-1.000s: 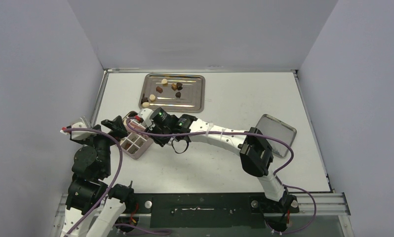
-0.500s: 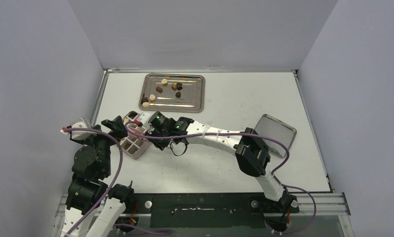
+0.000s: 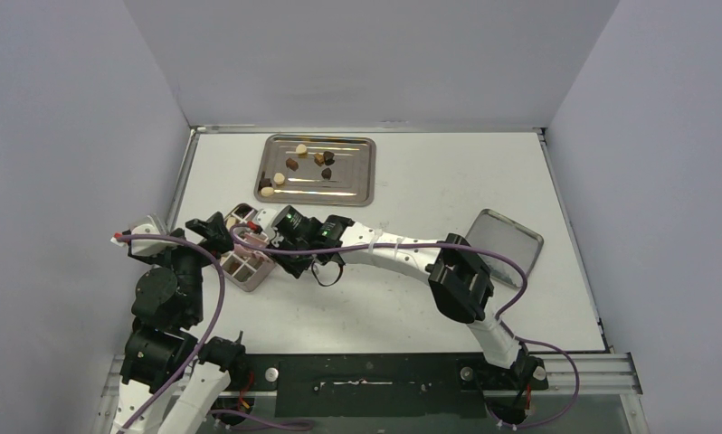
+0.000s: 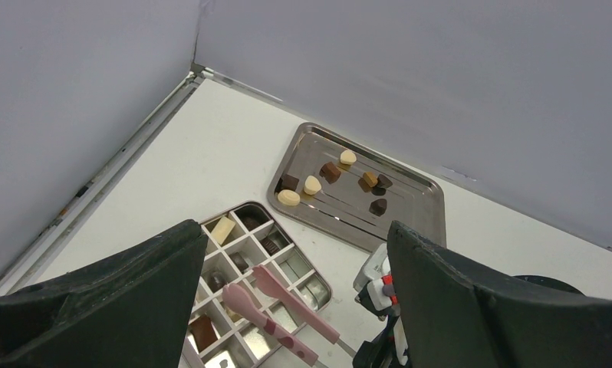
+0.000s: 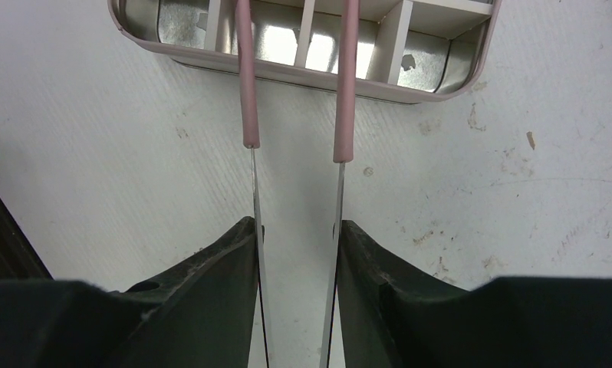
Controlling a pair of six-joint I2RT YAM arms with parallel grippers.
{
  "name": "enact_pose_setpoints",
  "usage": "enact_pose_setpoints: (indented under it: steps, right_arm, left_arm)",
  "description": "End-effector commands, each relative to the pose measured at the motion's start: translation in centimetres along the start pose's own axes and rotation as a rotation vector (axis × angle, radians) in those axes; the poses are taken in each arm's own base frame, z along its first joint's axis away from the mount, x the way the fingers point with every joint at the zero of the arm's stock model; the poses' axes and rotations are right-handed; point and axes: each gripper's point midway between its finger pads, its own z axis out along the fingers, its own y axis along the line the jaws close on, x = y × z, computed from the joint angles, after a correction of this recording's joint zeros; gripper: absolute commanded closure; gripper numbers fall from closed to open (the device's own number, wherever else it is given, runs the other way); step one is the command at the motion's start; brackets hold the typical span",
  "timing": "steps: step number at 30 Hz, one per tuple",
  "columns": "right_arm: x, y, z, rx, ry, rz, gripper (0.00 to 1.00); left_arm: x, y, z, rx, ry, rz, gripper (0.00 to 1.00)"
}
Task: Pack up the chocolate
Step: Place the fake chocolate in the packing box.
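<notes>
- The chocolate [image 4: 331, 172] is in small lumps: dark brown, mid brown and creamy white. Most of them sit loose on a shiny, flat metal tray [image 4: 412, 208] with a low rim. The tray is at the far side of the white worktop [image 3: 430, 181].
- A few more lumps sit in a box [image 4: 289, 268] just beside the tray. The box has a pinkish rim, round corners and a shiny bottom. Thin white walls cut it into little squares.
- The right end effector [image 5: 296, 226] squeezes the pink tongs [image 4: 276, 303] by their thin metal arms. The arms wear smooth pink sleeves. They end in little spoon shapes, which sit a bit apart over the box.
- The left end effector [image 4: 295, 226] is spread wide. Its black fingers hang near the box.
- A flat grey metal lid [image 3: 507, 240] with round corners lies well apart, to the right.
- Up close, the worktop looks scuffed and speckled.
</notes>
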Motion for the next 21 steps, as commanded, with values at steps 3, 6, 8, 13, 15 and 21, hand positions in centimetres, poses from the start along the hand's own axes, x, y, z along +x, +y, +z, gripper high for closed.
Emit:
enact_pose_setpoints:
  steps: [3,6,8,13,15,21]
  right_arm:
    - [-3.2,-0.1,-3.0,0.031,-0.102,-0.003,0.63]
    - [-4.0,-0.8,-4.1,0.05,-0.128,0.002,0.66]
    - [-4.5,-1.6,-5.1,0.066,-0.147,0.01,0.66]
    - [-5.6,-5.7,-7.9,0.144,-0.192,0.048,0.66]
    - [-5.6,-8.5,-8.7,0.189,-0.206,0.082,0.66]
    - [-4.6,-16.5,-9.3,0.319,-0.193,0.165,0.65]
  left_arm:
    - [-0.6,-0.1,-0.1,0.007,-0.024,-0.006,0.15]
    - [-0.6,-0.1,-0.2,0.007,-0.026,-0.007,0.15]
    - [-0.6,-0.1,-0.2,0.008,-0.025,-0.006,0.15]
    - [-0.6,-0.3,-0.2,0.024,-0.025,-0.008,0.14]
    - [-0.3,-0.6,-0.2,0.04,-0.018,-0.009,0.14]
    - [0.2,-1.6,-0.1,0.087,-0.003,-0.01,0.14]
